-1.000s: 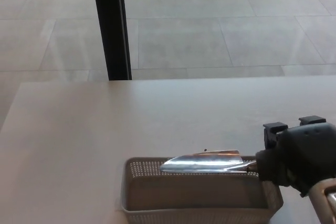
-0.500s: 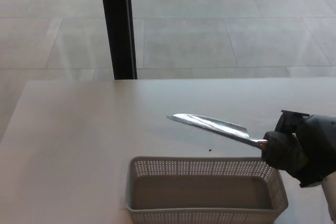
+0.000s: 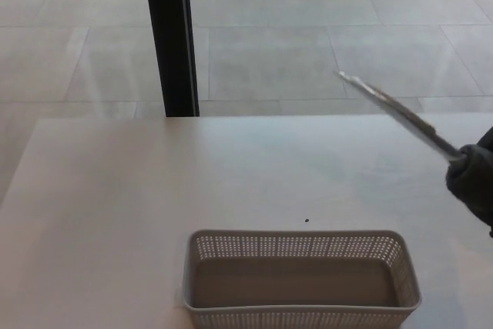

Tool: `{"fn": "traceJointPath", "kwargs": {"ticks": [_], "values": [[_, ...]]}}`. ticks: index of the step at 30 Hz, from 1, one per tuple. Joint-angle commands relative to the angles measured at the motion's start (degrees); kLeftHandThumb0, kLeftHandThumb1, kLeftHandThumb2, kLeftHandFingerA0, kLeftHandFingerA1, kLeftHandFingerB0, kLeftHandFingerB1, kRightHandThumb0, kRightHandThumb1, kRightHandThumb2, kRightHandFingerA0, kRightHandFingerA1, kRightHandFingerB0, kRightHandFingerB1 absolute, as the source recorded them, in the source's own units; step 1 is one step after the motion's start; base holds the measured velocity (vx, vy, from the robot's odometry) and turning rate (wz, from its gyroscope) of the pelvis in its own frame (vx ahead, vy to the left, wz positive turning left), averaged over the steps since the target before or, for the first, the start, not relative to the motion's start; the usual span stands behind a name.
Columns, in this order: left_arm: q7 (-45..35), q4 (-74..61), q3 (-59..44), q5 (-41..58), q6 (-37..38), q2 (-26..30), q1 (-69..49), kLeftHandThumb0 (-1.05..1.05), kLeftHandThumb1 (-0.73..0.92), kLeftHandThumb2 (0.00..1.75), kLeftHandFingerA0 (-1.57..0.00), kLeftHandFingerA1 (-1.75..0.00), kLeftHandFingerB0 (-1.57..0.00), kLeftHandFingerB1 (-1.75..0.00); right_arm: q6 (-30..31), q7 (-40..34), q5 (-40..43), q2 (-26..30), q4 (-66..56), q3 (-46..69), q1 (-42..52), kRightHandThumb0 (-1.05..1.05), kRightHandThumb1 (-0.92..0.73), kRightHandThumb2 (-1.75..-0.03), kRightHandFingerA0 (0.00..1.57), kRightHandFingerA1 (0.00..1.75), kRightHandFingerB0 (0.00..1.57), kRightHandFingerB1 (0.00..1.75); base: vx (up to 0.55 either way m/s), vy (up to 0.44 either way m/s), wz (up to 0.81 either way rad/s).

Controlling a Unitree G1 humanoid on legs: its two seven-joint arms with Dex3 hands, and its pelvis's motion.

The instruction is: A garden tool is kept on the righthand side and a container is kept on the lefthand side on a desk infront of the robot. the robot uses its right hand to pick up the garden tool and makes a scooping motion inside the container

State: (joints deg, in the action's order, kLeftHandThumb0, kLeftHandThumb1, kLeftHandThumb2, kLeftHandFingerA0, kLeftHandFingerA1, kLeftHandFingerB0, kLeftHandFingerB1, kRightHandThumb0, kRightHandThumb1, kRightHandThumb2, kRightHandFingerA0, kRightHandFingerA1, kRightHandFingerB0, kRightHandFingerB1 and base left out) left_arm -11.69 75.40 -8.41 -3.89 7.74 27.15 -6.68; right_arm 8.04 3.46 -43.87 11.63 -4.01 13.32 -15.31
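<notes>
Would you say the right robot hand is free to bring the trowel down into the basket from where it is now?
Probably yes: the right robot hand holds the trowel raised above the desk, and nothing lies between it and the open, empty basket.

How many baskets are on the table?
1: a perforated basket at the near edge of the table. Its lower part is cut off by the picture; no other shows.

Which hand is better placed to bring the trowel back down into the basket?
Right. The right hand holds the trowel, raised up and right of the basket. The left hand isn't in view.
</notes>
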Motion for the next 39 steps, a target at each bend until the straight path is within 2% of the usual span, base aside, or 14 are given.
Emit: {"fn": "traceJointPath", "kwargs": {"ticks": [1, 4, 5, 10, 16, 19, 23, 25, 29, 30, 31, 32, 34, 39], "values": [[-0.8, 0.9, -1.8, 1.4, -0.6, 1.8, -1.6, -0.28, -0.10, 1.03, -0.87, -0.99, -0.80, -0.91, 2.1, 2.8, 14.9, 7.7, 3.5, 10.7, -6.2, -0.16, -0.46, -1.07, 1.18, 1.35, 1.01, 1.22, 0.00, 0.000, 0.00], [-0.8, 0.9, -2.1, 1.5, -0.8, 1.8, -1.8, -0.27, -0.10, 1.05, -0.86, -0.99, -0.79, -0.91, -0.1, 1.2, 13.2, 9.8, 8.4, 9.5, -5.6, -0.18, -0.49, -1.04, 1.18, 1.35, 1.01, 1.23, 0.00, 0.000, 0.00], [-0.9, 0.9, -2.0, 1.3, -0.6, 1.9, -1.8, -0.29, -0.11, 1.06, -0.88, -1.00, -0.80, -0.91, -0.3, 0.7, 12.6, 10.4, 9.7, 9.1, -5.3, -0.15, -0.59, -0.92, 0.87, 1.74, 0.77, 1.52, 0.00, 0.000, 0.00], [-0.6, 0.8, -1.5, 0.3, 0.3, 1.5, -2.4, -0.40, -0.06, 1.01, -0.89, -0.96, -0.79, -0.89, -2.7, -3.9, 7.0, 16.0, 20.5, 3.6, -3.4, -0.17, -0.63, -0.76, 0.86, 1.73, 0.74, 1.46, 0.00, 0.000, 0.00], [-0.8, 0.6, -0.8, -0.1, 0.3, 1.6, -2.4, -0.41, -0.07, 0.97, -0.84, -0.96, -0.80, -0.90, -6.8, -10.7, 1.6, 20.2, 33.8, -6.8, -3.9, -0.18, -0.64, -0.72, 0.92, 1.66, 0.86, 1.05, 0.00, 0.000, 0.00], [-0.5, 0.7, -1.0, 0.0, 0.2, 1.3, -2.2, -0.42, -0.04, 0.98, -0.85, -0.95, -0.78, -0.88, -7.2, -13.0, 0.8, 20.9, 38.0, -10.7, -5.3, -0.20, -0.62, -0.76, 0.88, 1.71, 0.77, 1.26, 0.00, 0.000, 0.00], [-0.7, 0.7, -1.9, 0.8, -0.1, 1.1, -1.9, -0.36, -0.09, 1.08, -0.86, -0.99, -0.78, -0.91, -5.5, -13.7, -2.8, 21.8, 42.9, -18.5, -7.2, -0.25, -0.68, -0.67, 0.86, 1.62, 0.85, 0.79, 0.00, 0.000, 0.00], [-0.9, 0.6, -1.8, 0.7, 0.0, 1.2, -1.7, -0.31, -0.09, 1.07, -0.83, -0.99, -0.77, -0.90, -3.1, -13.4, -3.7, 21.3, 44.3, -22.0, -8.3, -0.32, -0.60, -0.68, 0.93, 1.57, 0.86, 1.09, 0.00, 0.000, 0.00], [-1.0, 0.8, -1.9, 0.7, 0.5, 0.9, -1.4, -0.33, -0.10, 1.03, -0.88, -0.98, -0.80, -0.90, -1.4, -13.2, -2.7, 20.0, 44.8, -25.3, -9.9, -0.28, -0.65, -0.63, 0.86, 1.67, 0.80, 1.12, 0.00, 0.000, 0.00], [-1.0, 0.8, -2.0, 0.8, 0.2, 0.9, -1.3, -0.39, -0.09, 0.96, -0.89, -0.98, -0.82, -0.91, -1.4, -13.4, -2.4, 19.9, 44.8, -25.6, -10.0, -0.32, -0.49, -0.93, 1.13, 1.30, 0.82, 1.05, 0.00, 0.000, 0.00], [-1.0, 0.8, -2.1, 0.9, -0.2, 0.9, -1.2, -0.39, -0.09, 0.96, -0.89, -0.98, -0.82, -0.91, -1.4, -13.5, -2.1, 19.8, 44.7, -26.1, -10.1, -0.32, -0.49, -0.93, 1.13, 1.30, 0.82, 1.05, 0.00, 0.000, 0.00], [-1.0, 0.7, -2.3, 1.1, 0.2, 0.8, -1.5, -0.33, -0.11, 1.05, -0.92, -0.99, -0.82, -0.91, -2.0, -13.3, -1.2, 19.3, 43.8, -26.1, -9.9, -0.27, -0.66, -0.67, 0.85, 1.55, 0.78, 0.81, 0.00, 0.000, 0.00], [-1.0, 0.7, -2.4, 1.1, 0.1, 0.9, -1.4, -0.29, -0.11, 1.09, -0.89, -1.00, -0.79, -0.92, -2.3, -11.6, 0.7, 18.9, 42.8, -25.9, -9.9, -0.30, -0.70, -0.64, 0.78, 1.45, 0.68, 0.70, 0.00, 0.000, 0.00], [-1.4, -0.2, -2.0, 0.8, 0.4, 1.3, -1.6, -0.42, -0.09, 1.07, -0.86, -0.98, -0.80, -0.91, -1.0, 1.1, 5.9, 19.6, 37.2, -25.1, -9.3, -0.60, -0.67, -0.61, 0.42, 0.71, 0.13, 0.26, 0.00, 0.000, 0.00]]}}
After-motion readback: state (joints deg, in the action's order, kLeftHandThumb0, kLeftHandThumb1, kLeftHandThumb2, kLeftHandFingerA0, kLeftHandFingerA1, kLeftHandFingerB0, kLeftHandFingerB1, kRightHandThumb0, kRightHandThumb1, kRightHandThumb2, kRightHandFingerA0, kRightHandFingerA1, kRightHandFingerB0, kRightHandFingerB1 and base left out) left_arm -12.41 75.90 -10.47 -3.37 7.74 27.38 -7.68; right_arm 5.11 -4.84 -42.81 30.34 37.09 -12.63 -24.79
